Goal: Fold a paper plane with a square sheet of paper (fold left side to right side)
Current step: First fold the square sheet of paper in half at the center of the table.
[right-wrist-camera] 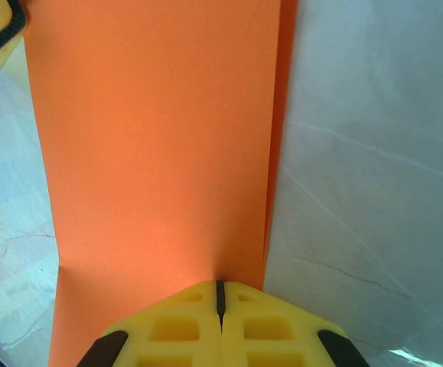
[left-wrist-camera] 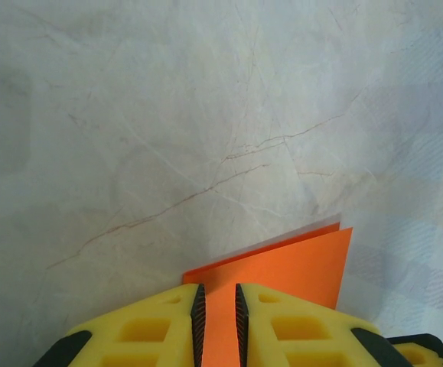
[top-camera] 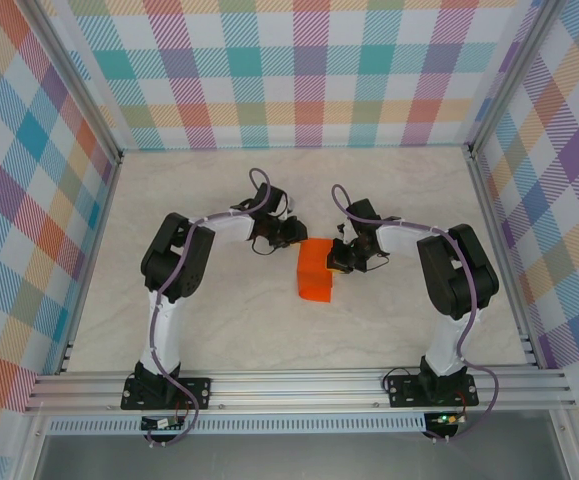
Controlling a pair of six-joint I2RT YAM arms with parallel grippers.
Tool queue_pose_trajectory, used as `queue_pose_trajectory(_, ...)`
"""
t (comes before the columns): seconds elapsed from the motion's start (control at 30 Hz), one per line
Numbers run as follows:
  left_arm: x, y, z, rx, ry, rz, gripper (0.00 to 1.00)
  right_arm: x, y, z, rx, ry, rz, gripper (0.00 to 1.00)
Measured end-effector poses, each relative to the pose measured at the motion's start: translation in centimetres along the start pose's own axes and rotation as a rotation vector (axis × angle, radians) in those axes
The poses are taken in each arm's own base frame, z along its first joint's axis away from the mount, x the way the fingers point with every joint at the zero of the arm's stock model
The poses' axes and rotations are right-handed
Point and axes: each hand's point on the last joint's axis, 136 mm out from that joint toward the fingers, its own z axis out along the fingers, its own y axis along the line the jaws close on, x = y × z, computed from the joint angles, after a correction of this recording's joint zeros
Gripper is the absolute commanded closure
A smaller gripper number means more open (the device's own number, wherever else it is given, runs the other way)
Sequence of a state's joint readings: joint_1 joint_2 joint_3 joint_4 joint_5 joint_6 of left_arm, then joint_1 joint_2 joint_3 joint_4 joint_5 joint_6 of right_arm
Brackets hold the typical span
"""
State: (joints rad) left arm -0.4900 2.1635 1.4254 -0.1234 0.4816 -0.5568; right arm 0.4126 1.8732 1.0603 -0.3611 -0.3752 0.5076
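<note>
Pale, veined marble-look tabletop (top-camera: 219, 330) is seen bearing the thin bright orange folded paper sheet (top-camera: 316, 272), a smooth oblong laid lengthwise near-to-far at centre. The left gripper (left-wrist-camera: 216, 321) is narrowly parted over it; the right gripper (right-wrist-camera: 221, 294) is closed against it.

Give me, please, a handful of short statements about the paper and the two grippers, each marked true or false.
1. The square sheet of paper is bright orange. True.
2. The right gripper is wide open. False: its jaws meet in a thin seam at the paper's edge.
3. The left gripper is pressed fully shut. False: a narrow gap remains between its jaws, and orange paper shows through it.
4. The paper lies as a single flat layer. False: the right wrist view shows a second layer's edge along its right side.
5. The paper rests on the pale marbled table between the two arms. True.
</note>
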Motion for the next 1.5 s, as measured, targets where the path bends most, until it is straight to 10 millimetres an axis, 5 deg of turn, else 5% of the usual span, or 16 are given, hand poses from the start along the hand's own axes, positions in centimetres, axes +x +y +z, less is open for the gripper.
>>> queue_pose_trajectory(0.5,-1.5,1.5,-1.2,-0.014,-0.041,-0.023,0.80,0.0,0.0,0.0,0.001,0.001,0.001,0.98)
queue_pose_trajectory(0.73,2.1,-1.3,-2.7,0.051,0.011,0.040,0.81,0.0,0.0,0.0,0.003,0.004,0.002,0.98)
queue_pose_trajectory(1.0,6.4,-5.1,-1.0,0.121,0.106,0.123,0.81,0.0,0.0,0.0,0.006,0.008,-0.001,0.98)
queue_pose_trajectory(1.2,6.8,-3.2,1.0,0.074,0.131,0.100,0.81,-0.1,-0.1,0.0,0.013,0.010,-0.009,0.98)
queue_pose_trajectory(1.5,5.2,-2.5,0.9,0.013,0.073,0.122,0.81,0.0,-0.1,0.0,0.017,0.013,-0.014,0.98)
